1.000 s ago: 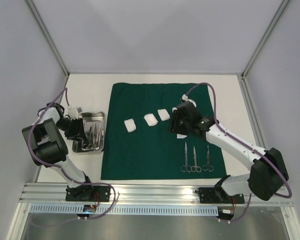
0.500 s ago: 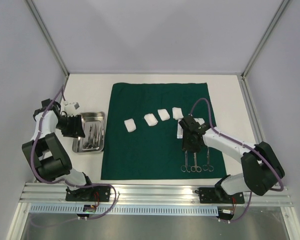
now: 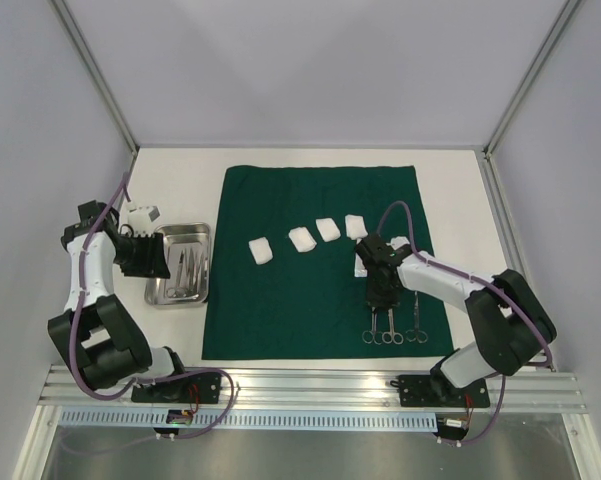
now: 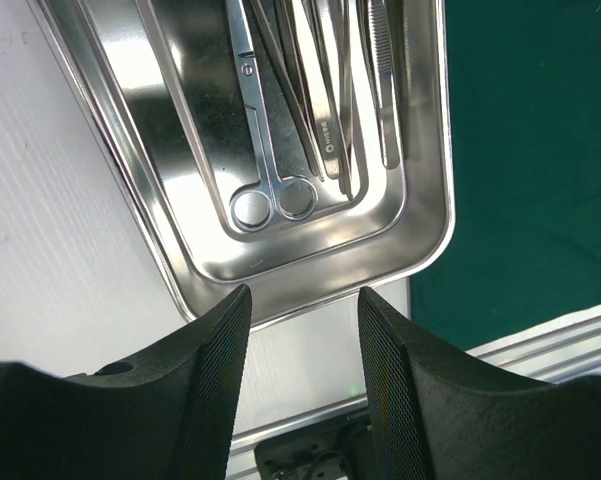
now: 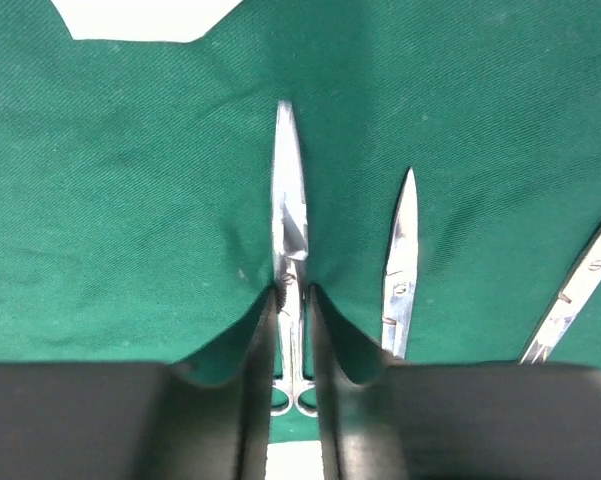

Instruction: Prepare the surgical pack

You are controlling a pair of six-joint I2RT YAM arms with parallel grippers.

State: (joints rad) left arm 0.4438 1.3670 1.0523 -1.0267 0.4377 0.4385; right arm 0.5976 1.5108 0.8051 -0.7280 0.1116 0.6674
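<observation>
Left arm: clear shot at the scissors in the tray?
Probably yes. The left gripper hangs open over the rim of the tray, and nothing covers the scissors, though forceps lie tight alongside.

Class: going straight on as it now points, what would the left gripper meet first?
The open left gripper would probably meet the near rim of the small rectangular steel tray; depth is unclear.

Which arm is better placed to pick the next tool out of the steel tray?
Left. The left gripper is open right above the tray, at its edge. The right gripper is away on the green cloth, closed on a pair of scissors.
</observation>
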